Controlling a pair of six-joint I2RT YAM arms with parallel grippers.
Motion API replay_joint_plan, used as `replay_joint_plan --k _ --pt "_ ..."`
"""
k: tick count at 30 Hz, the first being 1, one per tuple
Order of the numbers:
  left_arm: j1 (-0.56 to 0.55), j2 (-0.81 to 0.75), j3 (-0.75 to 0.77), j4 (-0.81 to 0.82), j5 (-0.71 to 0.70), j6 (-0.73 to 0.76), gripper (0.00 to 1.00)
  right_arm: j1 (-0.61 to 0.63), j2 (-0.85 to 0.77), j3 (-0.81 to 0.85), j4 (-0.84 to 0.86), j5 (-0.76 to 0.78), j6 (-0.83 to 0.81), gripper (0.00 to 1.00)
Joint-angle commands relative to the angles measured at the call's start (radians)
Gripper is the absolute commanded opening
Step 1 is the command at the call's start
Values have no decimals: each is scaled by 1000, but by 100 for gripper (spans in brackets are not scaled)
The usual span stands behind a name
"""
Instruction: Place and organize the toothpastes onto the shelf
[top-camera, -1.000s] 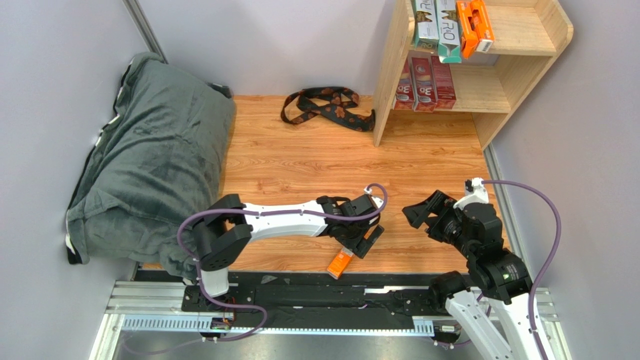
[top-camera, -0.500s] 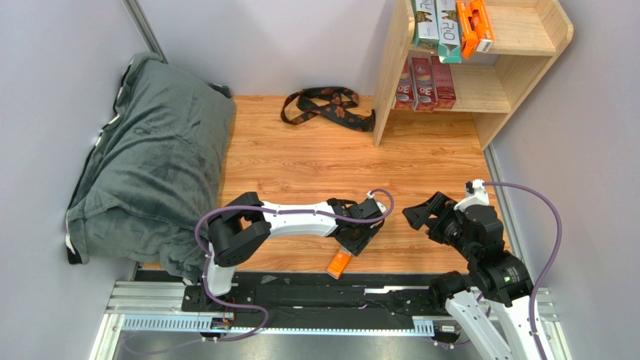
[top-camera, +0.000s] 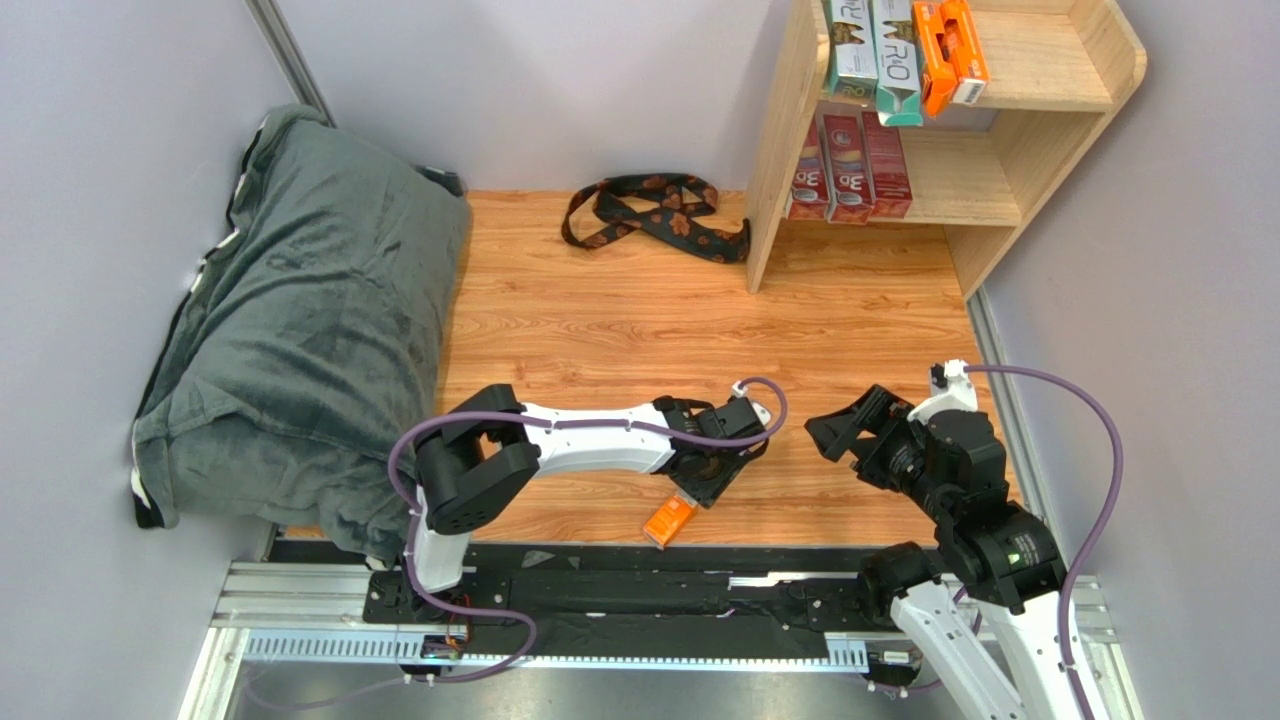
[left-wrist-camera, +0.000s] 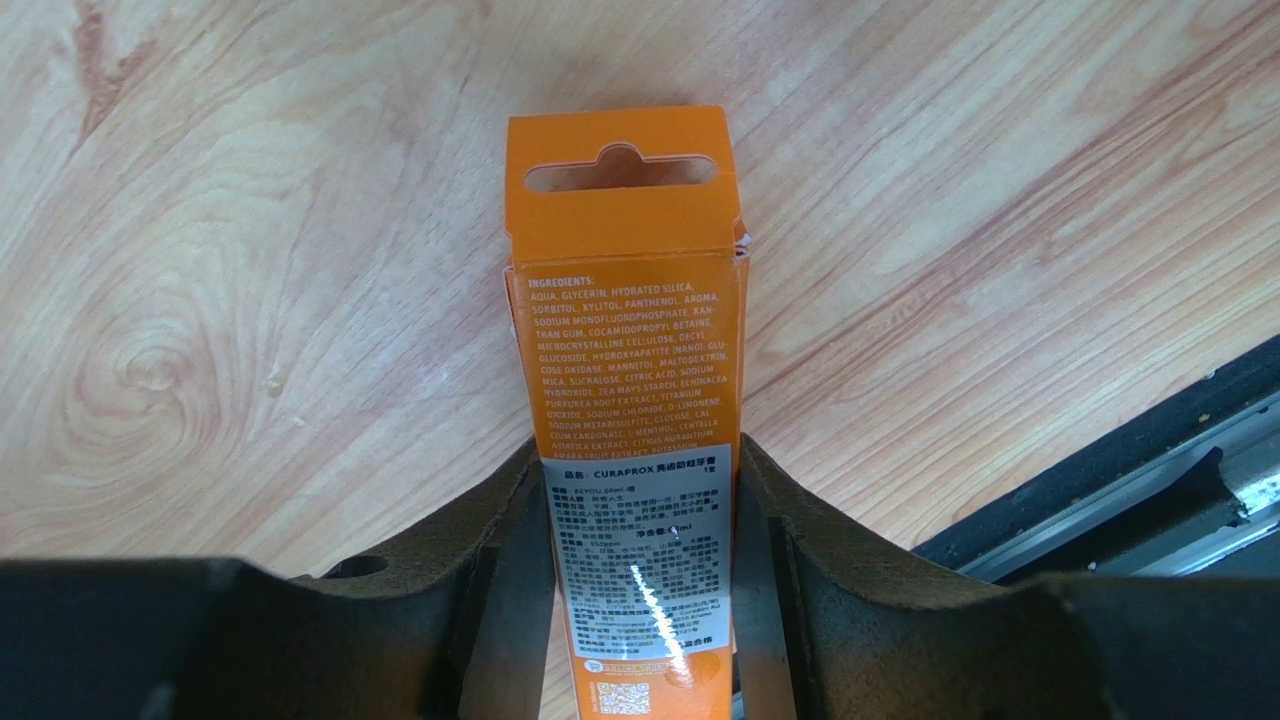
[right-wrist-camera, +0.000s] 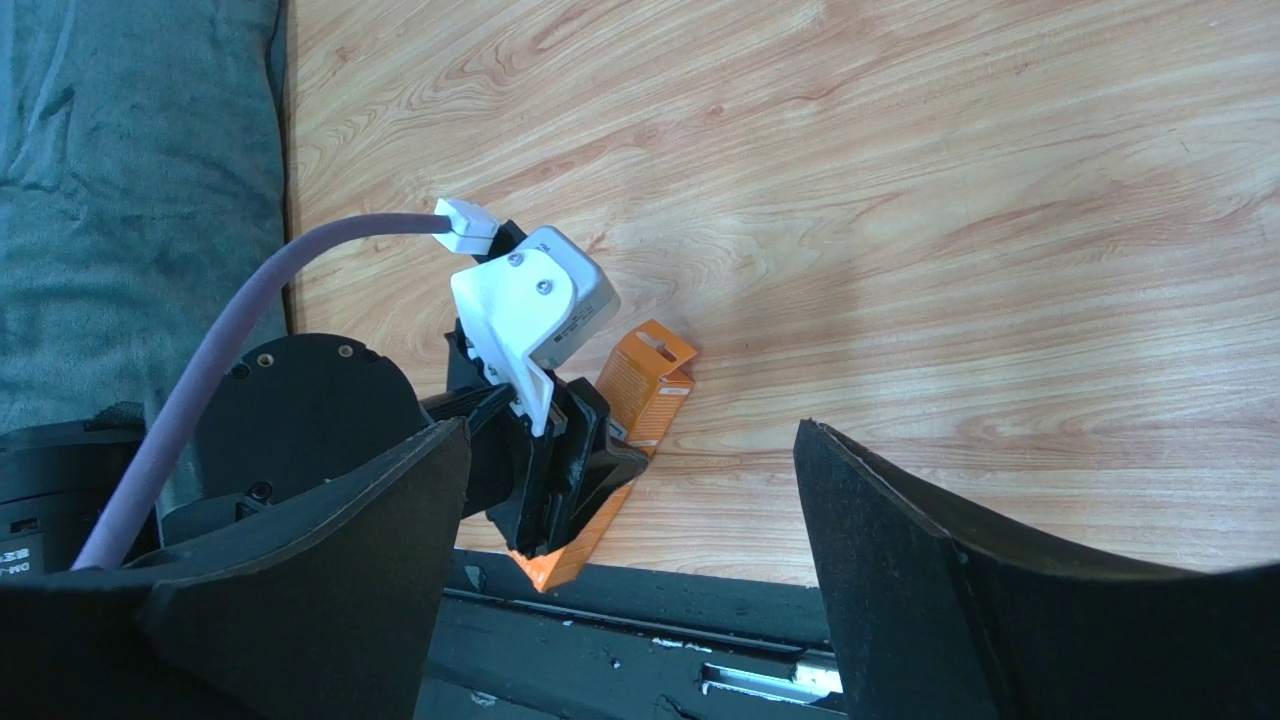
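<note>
Plush grey-green bedding (top-camera: 301, 315) fills the left side of your surface (top-camera: 601, 330). Your left hand (top-camera: 703, 483) pinches an orange toothpaste box (left-wrist-camera: 631, 390) by its long sides near the front edge; the box lies on the wood, hang-tab end pointing away from the wrist. Your right hand (top-camera: 845, 428) hangs near it, fingers spread, holding nothing. Far right, the wooden shelf (top-camera: 1052, 150) carries a teal box (top-camera: 851, 45), a silver-white box (top-camera: 897, 53) and orange boxes (top-camera: 950, 53) on top, and three dark red boxes (top-camera: 846, 168) below.

Open wooden tabletop (top-camera: 676, 323) spans the overhead view's centre up to the shelf (top-camera: 784, 143) at upper right, where a patterned strap (top-camera: 639, 215) lies by its foot, and a grey cushion (top-camera: 301, 300) fills the left.
</note>
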Motion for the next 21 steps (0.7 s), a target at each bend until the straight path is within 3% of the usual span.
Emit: replay_joint_plan --k 1,6,13,16,21 --pt "12 -132 23 -24 -20 9 41 5 -1 2 13 -1 6 84" --pt "81 -300 -23 10 49 6 40 5 19 4 44 -30 9 83" --pt "279 -578 -177 76 208 -44 40 16 104 -10 145 -88 36 82" --pt "415 -701 -249 117 298 -106 41 82 169 10 205 -44 48 82" --pt "625 -816 -303 115 392 -233 41 362 303 62 330 187 101 82"
